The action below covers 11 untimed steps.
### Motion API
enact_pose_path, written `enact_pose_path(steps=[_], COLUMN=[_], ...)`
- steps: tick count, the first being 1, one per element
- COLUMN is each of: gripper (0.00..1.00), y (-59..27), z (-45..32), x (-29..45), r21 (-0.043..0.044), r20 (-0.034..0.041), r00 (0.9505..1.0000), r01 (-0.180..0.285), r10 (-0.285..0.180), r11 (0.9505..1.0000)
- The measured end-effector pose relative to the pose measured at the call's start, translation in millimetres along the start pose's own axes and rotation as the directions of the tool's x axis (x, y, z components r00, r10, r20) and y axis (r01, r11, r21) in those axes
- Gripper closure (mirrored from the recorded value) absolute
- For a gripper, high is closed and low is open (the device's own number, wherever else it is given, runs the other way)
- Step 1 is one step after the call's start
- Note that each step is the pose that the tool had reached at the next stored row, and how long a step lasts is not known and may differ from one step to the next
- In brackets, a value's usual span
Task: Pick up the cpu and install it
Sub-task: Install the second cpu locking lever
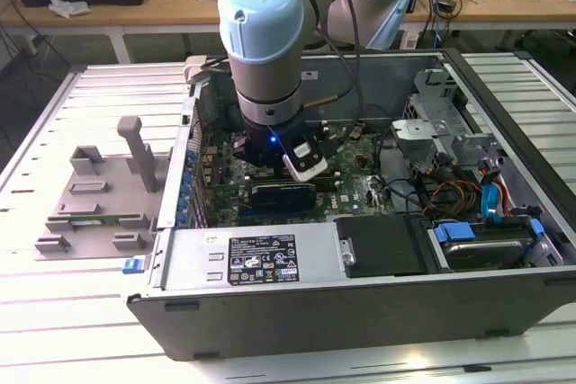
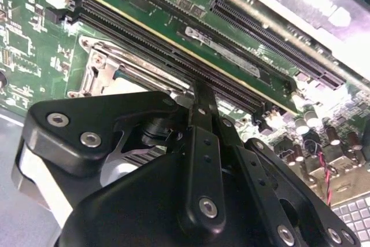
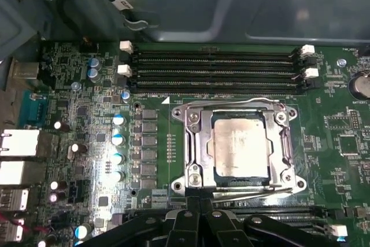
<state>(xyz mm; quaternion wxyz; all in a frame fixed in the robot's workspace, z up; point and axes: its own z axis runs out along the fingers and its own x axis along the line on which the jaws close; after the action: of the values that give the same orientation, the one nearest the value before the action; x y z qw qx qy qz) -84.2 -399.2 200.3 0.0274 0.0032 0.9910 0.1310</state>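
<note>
Already the cpu (image 3: pixel 240 146) lies in its socket frame (image 3: pixel 191 143), beside memory slots (image 3: pixel 214 67).

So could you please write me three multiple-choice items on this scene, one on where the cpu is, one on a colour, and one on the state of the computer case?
1. Where is the cpu?
A. In the socket frame on the motherboard
B. On the grey fixture plate
C. On the wooden desk

2. What colour is the motherboard?
A. Red
B. Green
C. White

3. How is the computer case?
A. Shut
B. Upright, side panel on
C. On its side, open on top

Answers: 1 A, the first wrist view shows the silver chip inside the metal frame. 2 B, its board is green in both wrist views. 3 C, the exterior view looks straight into it.
</note>
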Motion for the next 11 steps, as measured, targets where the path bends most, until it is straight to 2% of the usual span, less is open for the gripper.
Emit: enact_pose_path(steps=[7, 11], gripper=[0.89, 0.89], y=[4.6, 5.3], z=[3.2, 4.1], x=[5.4, 7.8], r21=[-0.0204, -0.0244], r20=[0.0056, 0.0074], r00=[0.9999, 0.9998], r01=[-0.013, -0.018], r10=[0.013, 0.018], r11=[0.9997, 0.9995])
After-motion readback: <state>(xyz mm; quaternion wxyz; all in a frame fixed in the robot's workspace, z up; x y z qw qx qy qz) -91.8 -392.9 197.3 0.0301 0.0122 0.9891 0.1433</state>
